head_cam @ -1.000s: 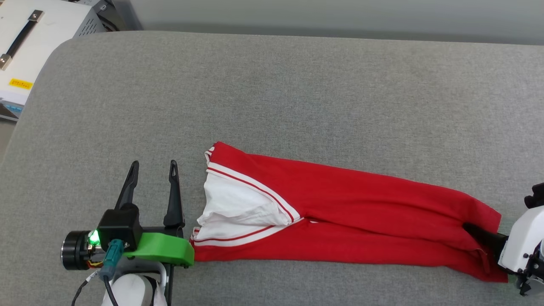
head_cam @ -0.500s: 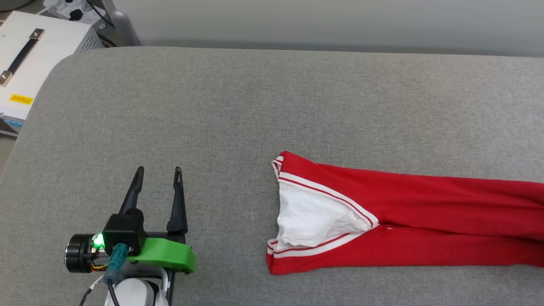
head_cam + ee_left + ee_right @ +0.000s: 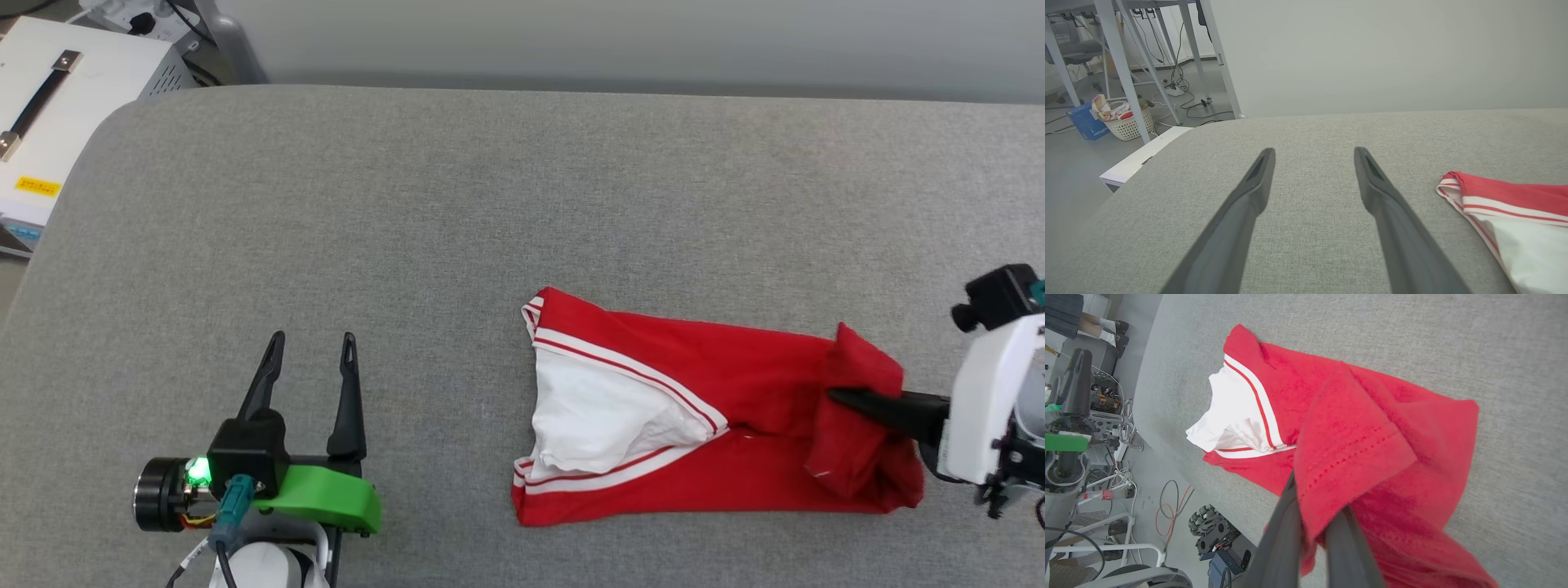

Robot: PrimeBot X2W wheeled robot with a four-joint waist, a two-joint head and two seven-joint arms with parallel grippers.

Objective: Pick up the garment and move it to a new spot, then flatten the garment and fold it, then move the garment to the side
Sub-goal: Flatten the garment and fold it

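One shirt (image 3: pixel 735 384) and two grippers are in sight, each gripper with two dark fingers; a single white case (image 3: pixel 73 82) with one black handle stands off the far left corner of the grey padded surface (image 3: pixel 522 204). The shirt lies on the near right part of that surface, well apart from the left gripper (image 3: pixel 313 336); that gripper sits near the front edge, empty, with its fingers spread wide. The right gripper (image 3: pixel 845 398) reaches in from the right; its fingers (image 3: pixel 1284 539) are pressed close on the shirt's right end, pinching a flap of red cloth.

The shirt is red, gathered into a long band running left to right; at its left end one white sleeve shows, bordered by white-and-red striped trim; its right end is raised and turned back over the band. In the right wrist view a line of hem stitching crosses the pinched flap; the cloth hides the fingertips there.
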